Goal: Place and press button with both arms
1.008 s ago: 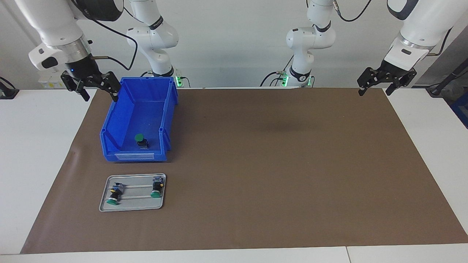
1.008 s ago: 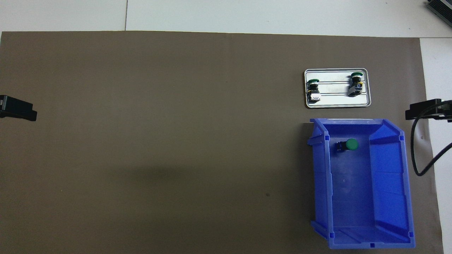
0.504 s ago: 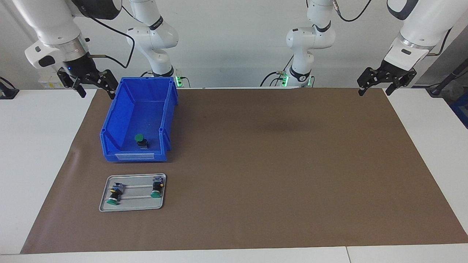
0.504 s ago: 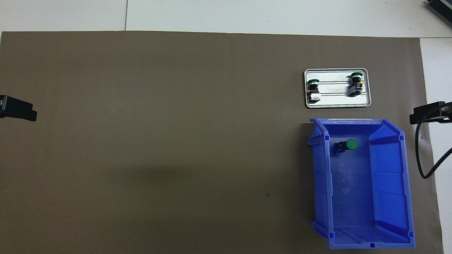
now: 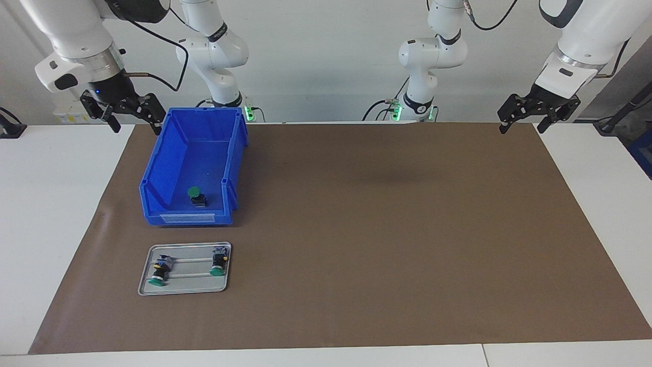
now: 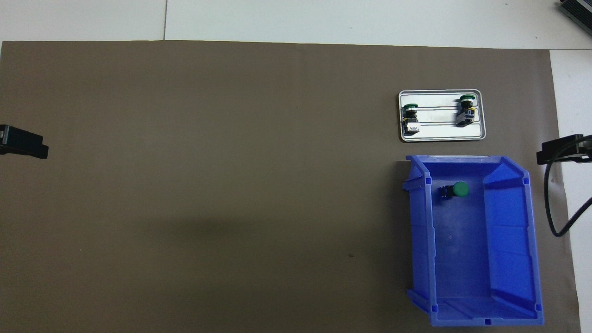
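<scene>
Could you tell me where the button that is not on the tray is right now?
The button sits in the blue bin, at the bin's end farthest from the robots, near the tray, toward the right arm's end of the table.

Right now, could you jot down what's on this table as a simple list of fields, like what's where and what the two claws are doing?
surface: brown mat on a white table
blue bin: toward the right arm's end of the table, open top
button in bin: one, green cap
metal tray: farther from the robots than the bin
buttons on tray: two, lying on their sides
right gripper: open, empty, raised beside the bin
left gripper: open, empty, waiting over the mat's end edge
</scene>
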You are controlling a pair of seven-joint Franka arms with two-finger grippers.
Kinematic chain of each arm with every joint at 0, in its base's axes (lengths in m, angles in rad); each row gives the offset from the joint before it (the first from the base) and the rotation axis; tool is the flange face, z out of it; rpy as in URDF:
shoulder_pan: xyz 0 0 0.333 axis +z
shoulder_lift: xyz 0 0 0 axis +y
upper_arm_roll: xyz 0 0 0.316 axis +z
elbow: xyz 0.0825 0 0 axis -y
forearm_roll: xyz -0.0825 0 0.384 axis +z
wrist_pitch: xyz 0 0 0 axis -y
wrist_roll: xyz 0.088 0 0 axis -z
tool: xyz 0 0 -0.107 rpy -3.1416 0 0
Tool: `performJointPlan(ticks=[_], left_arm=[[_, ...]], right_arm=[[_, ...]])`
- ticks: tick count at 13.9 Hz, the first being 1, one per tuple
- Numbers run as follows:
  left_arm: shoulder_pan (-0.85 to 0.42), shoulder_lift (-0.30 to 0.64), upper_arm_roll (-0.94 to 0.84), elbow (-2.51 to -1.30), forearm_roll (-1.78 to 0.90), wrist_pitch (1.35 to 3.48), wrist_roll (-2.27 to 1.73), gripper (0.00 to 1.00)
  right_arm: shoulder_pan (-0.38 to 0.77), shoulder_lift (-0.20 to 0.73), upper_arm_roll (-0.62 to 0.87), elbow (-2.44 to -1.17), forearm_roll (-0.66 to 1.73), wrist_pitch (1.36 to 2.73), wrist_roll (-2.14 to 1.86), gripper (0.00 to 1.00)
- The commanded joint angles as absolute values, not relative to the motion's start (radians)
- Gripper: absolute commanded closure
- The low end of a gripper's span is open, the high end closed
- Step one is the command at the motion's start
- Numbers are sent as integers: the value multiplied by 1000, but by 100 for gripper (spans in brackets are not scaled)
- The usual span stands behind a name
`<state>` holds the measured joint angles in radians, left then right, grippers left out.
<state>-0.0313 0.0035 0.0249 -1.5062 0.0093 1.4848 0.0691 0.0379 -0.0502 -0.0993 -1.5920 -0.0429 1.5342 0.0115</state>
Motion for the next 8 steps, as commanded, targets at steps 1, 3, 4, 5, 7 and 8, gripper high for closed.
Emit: performJointPlan(ticks=[1,3,4,5,7,8], left_arm=[[-18,-20,17,-1532,0,1485,60,0],[-18,-20,17,-1532,0,1485,60,0],[-18,-20,17,-1532,0,1486,60,0],[-18,-20,17,-1532,0,1486,60,0],[-18,-20,17,-1532,0,1485,60,0],[-18,-20,17,-1532,0,1485,60,0]], right_arm=[[37,-51,-94,-1588,-46,1519,6,0],[37,-49,-94,-1586,-58,1510,-14,0],[37,-46,-92,-1585,-60,1502,-15,0],[37,-48,-92,-1585,-60,1500,-24,0],[35,-43,-92,-1585,-63,1500,-76,0],[35,-40,-92,-1580,-60,1491,-78,0]])
